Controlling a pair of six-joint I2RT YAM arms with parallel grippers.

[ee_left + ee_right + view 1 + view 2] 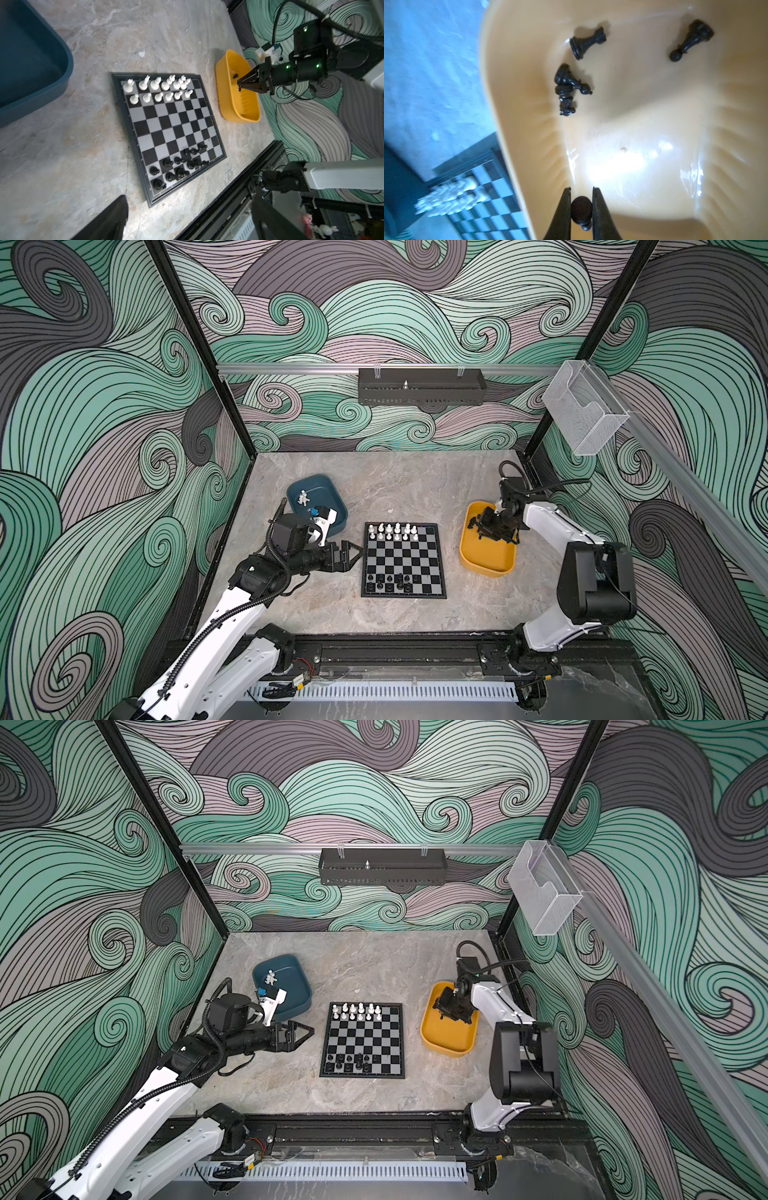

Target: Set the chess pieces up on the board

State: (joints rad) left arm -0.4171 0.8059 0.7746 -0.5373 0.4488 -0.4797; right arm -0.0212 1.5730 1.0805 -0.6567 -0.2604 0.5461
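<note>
Right tool (581, 188) around black piece (581, 207), low in tray (517, 108)

White links (237, 608), black joints (594, 589), corrugated cable (270, 545)

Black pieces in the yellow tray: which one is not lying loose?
The black piece clamped in the right gripper; the loose pieces lie on their sides on the yellow tray floor.

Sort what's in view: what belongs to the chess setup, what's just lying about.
Job: board, white pieces on it, black pieces on it, spare white pieces in the teal tray, loose black pieces in the yellow tray, held black piece in the right gripper.
Lying about: black wall basket, clear holder, white scrap.
</note>
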